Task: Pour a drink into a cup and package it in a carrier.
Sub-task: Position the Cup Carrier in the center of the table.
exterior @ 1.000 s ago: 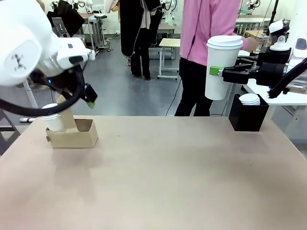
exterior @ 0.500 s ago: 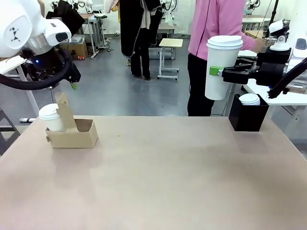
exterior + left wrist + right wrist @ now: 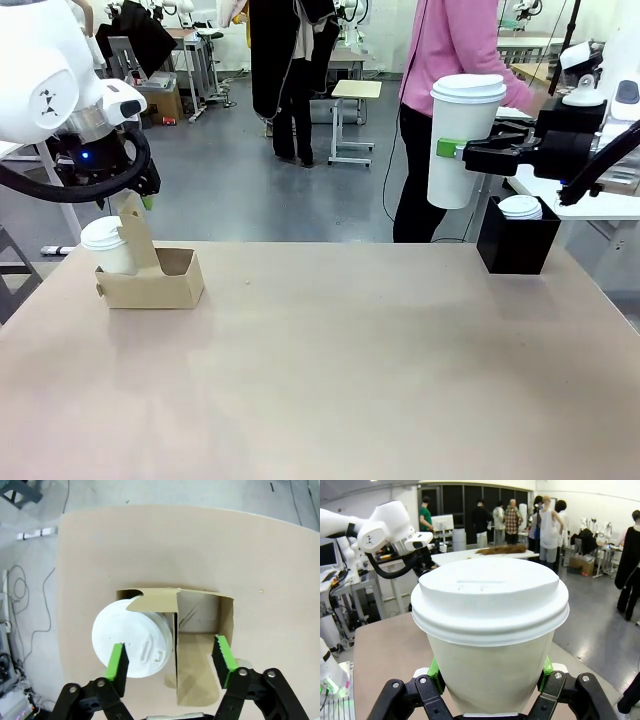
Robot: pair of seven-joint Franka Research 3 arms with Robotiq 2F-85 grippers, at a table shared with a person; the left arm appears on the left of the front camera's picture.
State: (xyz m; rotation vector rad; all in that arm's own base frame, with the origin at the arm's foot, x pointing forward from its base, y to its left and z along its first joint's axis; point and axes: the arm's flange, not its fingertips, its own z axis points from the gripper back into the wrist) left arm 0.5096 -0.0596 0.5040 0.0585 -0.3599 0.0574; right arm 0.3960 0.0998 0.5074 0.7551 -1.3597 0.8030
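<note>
Cup [image 3: 466,105], plain white, lidded, gripped aloft in right hand [image 3: 455,150].

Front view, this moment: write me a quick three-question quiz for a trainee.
1. True or false: the right claw holds the tall lidded cup in the air, off the table.
2. How many cups sit in the cardboard carrier? A none; B one; C two.
3. What stands in the black box?
Key: 1 true; 2 B; 3 a stack of white cup lids.
</note>
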